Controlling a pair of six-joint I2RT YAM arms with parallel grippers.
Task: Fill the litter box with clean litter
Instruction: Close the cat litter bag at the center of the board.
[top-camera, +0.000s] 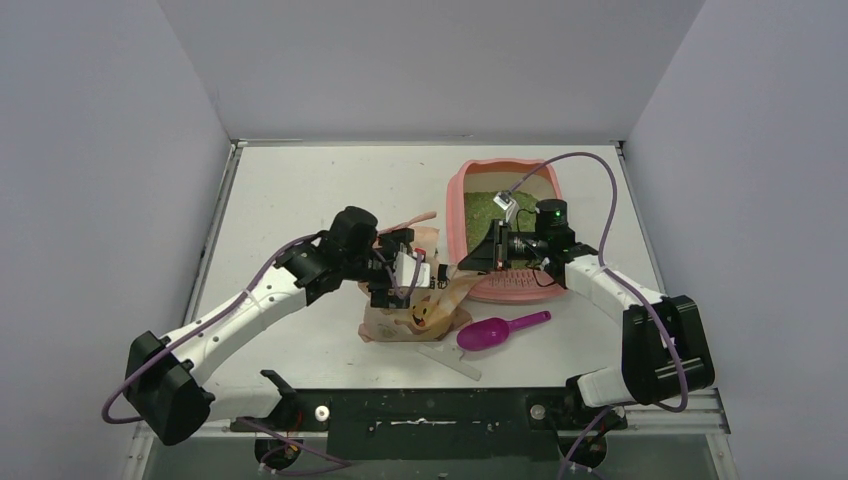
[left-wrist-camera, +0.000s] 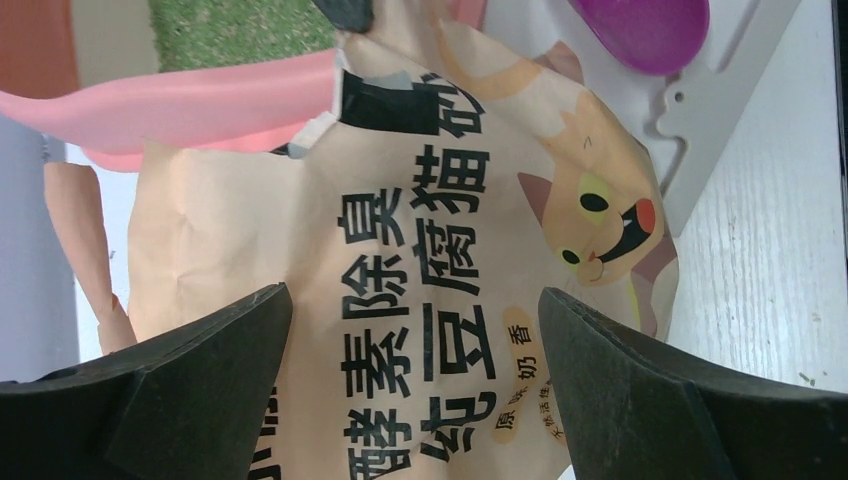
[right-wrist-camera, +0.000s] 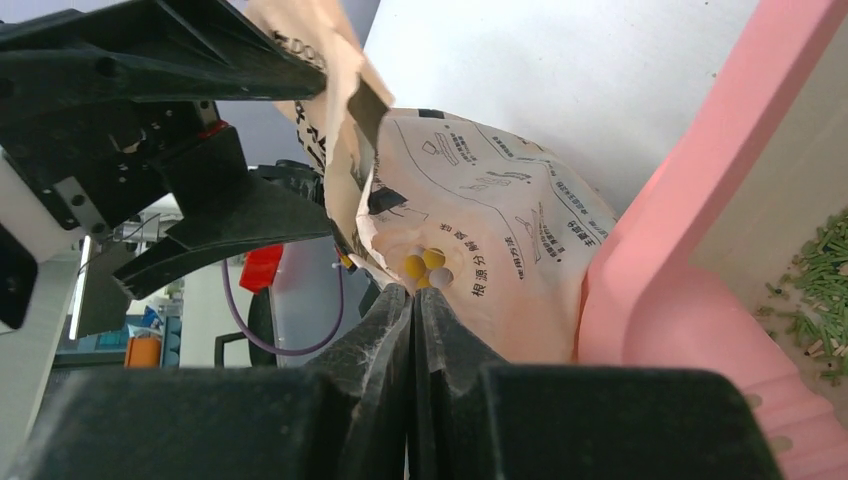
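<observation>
The pink litter box (top-camera: 455, 215) stands right of centre and holds a bed of green litter (top-camera: 485, 210). A beige litter bag (top-camera: 425, 315) with a cartoon cat lies against the box's near left corner. My right gripper (right-wrist-camera: 412, 292) is shut on an edge of the bag (right-wrist-camera: 500, 230), next to the box rim (right-wrist-camera: 680, 200). Green litter (right-wrist-camera: 820, 270) shows at the right edge of that view. My left gripper (left-wrist-camera: 415, 330) is open, with the printed face of the bag (left-wrist-camera: 420, 250) showing between its fingers. In the top view it (top-camera: 392, 275) is at the bag's top.
A magenta scoop (top-camera: 495, 330) lies on the table right of the bag, near the front. It also shows in the left wrist view (left-wrist-camera: 640, 30). A white flat strip (top-camera: 450, 360) lies in front of the bag. Grey walls enclose the table on three sides.
</observation>
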